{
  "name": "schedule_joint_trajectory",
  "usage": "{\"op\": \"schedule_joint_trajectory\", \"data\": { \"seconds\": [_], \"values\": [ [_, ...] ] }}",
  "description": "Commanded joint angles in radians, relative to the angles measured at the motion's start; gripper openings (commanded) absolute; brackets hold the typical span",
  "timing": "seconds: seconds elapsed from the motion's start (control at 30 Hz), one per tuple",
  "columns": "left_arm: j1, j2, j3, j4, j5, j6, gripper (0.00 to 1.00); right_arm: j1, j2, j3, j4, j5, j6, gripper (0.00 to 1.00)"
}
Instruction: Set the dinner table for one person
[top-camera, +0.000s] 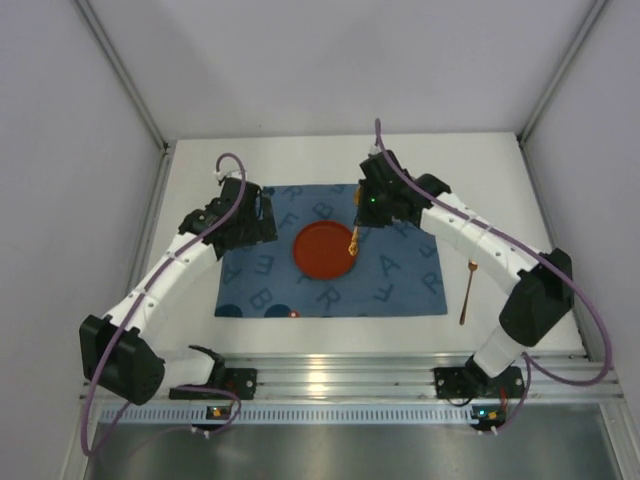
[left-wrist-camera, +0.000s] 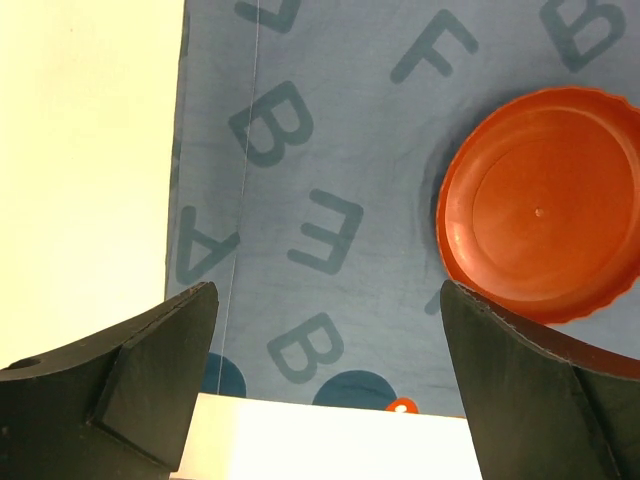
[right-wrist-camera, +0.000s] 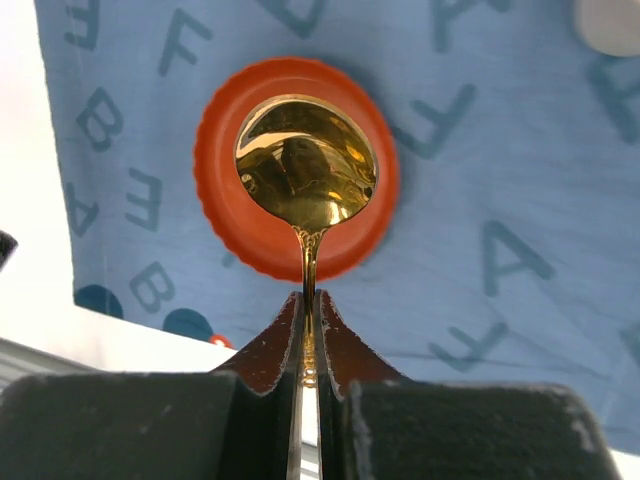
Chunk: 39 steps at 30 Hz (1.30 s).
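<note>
The white dinner table (top-camera: 300, 160) carries a blue letter-printed placemat (top-camera: 400, 280) with a red plate (top-camera: 320, 255) at its middle. My right gripper (top-camera: 358, 228) is shut on a gold spoon (right-wrist-camera: 306, 165) and holds it in the air over the plate's right part (right-wrist-camera: 240, 215). The spoon's handle stands between the fingers (right-wrist-camera: 335, 340), bowl forward. My left gripper (top-camera: 262, 228) is open and empty above the placemat's left part (left-wrist-camera: 300, 150), with the plate (left-wrist-camera: 545, 205) to its right. A gold fork (top-camera: 468, 290) lies on the table right of the placemat.
White walls close in the table on three sides. An aluminium rail (top-camera: 340, 375) with the arm bases runs along the near edge. A small red spot (top-camera: 294, 314) shows on the placemat's near hem.
</note>
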Motion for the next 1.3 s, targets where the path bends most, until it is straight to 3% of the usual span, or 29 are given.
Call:
{"op": "schedule_joint_trajectory", "data": {
  "seconds": [0.0,0.27,0.57,0.93,1.2,1.23,1.27],
  "values": [
    [0.003,-0.060,-0.014,-0.017,0.004,-0.019,0.98,0.028,0.109,0.122,0.032,-0.031,0.023,0.00],
    [0.004,-0.138,-0.081,-0.026,0.025,-0.039,0.98,0.023,0.140,-0.037,-0.021,0.043,0.013,0.00],
    [0.003,-0.158,-0.112,-0.014,0.062,-0.063,0.97,0.017,0.220,-0.111,-0.048,0.140,-0.105,0.00],
    [0.003,-0.179,-0.113,-0.039,0.068,-0.069,0.97,-0.045,0.375,-0.070,-0.003,0.163,-0.168,0.00],
    [0.003,-0.192,-0.127,-0.046,0.065,-0.080,0.97,-0.055,0.375,-0.045,-0.005,0.175,-0.172,0.00],
    [0.003,-0.189,-0.123,-0.048,0.066,-0.079,0.97,-0.055,0.374,-0.044,-0.012,0.172,-0.168,0.02],
    [0.003,-0.182,-0.120,-0.046,0.068,-0.083,0.97,-0.055,0.369,-0.036,-0.021,0.170,-0.165,0.10]
  ]
}}
